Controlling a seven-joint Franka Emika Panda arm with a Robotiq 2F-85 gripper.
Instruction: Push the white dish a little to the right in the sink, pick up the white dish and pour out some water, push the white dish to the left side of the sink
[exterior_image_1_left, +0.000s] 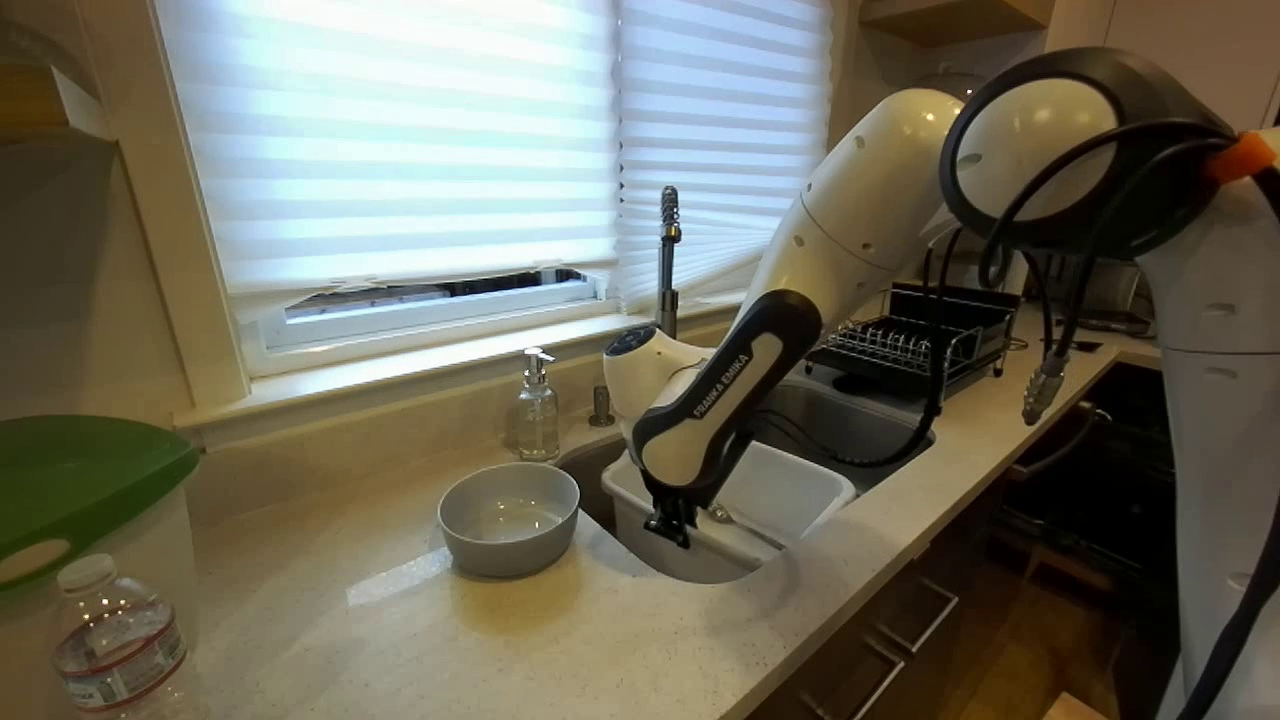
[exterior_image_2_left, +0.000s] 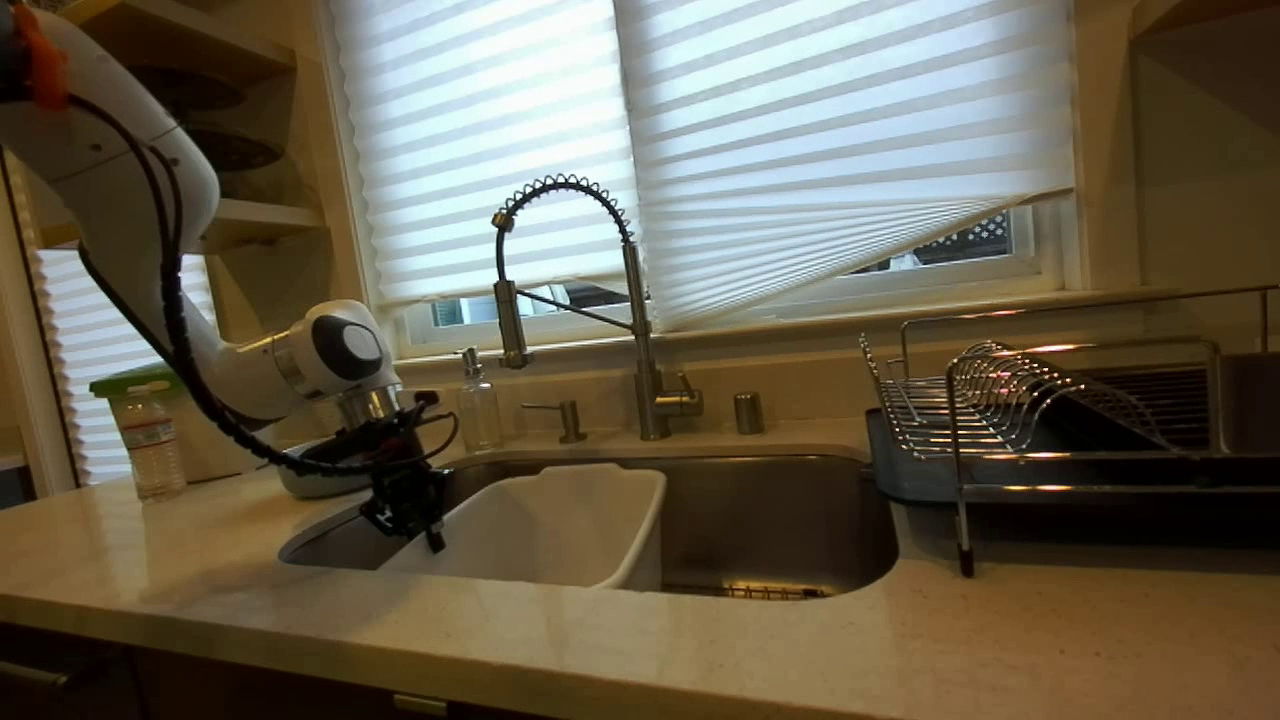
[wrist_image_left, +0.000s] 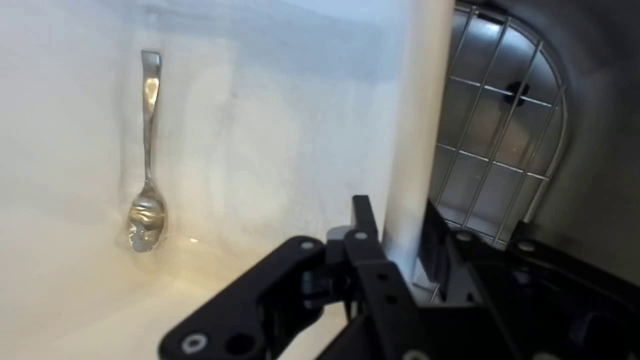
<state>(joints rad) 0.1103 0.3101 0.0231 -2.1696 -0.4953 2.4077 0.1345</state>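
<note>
Likely at pick-up step, lining up open jaws with white plastic tub's rim (wrist_image_left: 420, 125). Next, grip, lift and tilt to pour.

Black gripper (wrist_image_left: 400, 225), white dish (exterior_image_2_left: 560, 525), dark grey sink (exterior_image_1_left: 835, 415), white arm (exterior_image_1_left: 860, 200) with black sections, grey bowl (exterior_image_1_left: 510, 545), green lid (exterior_image_1_left: 90, 480), white blinds (exterior_image_1_left: 400, 150) with darker stripes, pale speckled countertop (exterior_image_1_left: 400, 650), silver spoon (wrist_image_left: 147, 150).

The arm (exterior_image_1_left: 850, 225) is of white colour, with rounded shapes. On it, a black part (exterior_image_1_left: 787, 317) bears pale letters (exterior_image_1_left: 721, 386) FRANKA EMIKA. There are black cables (exterior_image_2_left: 174, 310) and an orange piece (exterior_image_1_left: 1240, 158). The hand (wrist_image_left: 400, 225) is black, with 2 fingers (wrist_image_left: 363, 215) and round silvery screws (wrist_image_left: 194, 343).
</note>
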